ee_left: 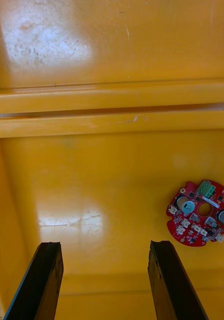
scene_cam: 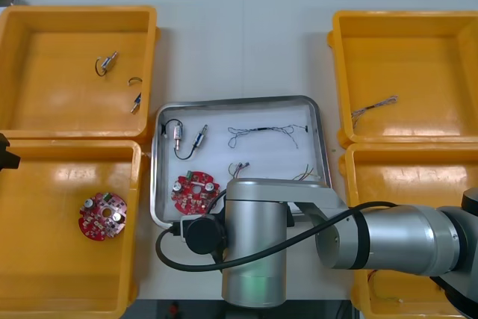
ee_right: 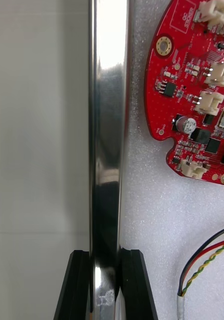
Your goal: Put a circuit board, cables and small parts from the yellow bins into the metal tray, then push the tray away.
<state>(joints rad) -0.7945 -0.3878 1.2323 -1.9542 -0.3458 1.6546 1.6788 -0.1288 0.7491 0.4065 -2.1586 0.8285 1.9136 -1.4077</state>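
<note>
Right gripper [ee_right: 105, 256] pinches metal tray [ee_right: 109, 125] rim, fingers apart by its thickness, beside the circuit board [ee_right: 192, 95] and cables [scene_cam: 261, 130] inside. Tray mid-table: stiff, slick, prob. light; rim suits pushing. Left gripper [ee_left: 106, 250] wide open, empty, over yellow bin [ee_left: 112, 175].

My light table [scene_cam: 246, 42] carries the metal tray [scene_cam: 239, 101], its near rim pinched in my right gripper [ee_right: 104, 255], and two yellow bins [scene_cam: 75, 11] out to each side of that gripper.

right arm [scene_cam: 388, 240]: brushed-silver cylinder links, round black joint cap [scene_cam: 203, 234], black cable [scene_cam: 202, 267] looped outside. fingers [ee_right: 74, 287] flat, matte black.
</note>
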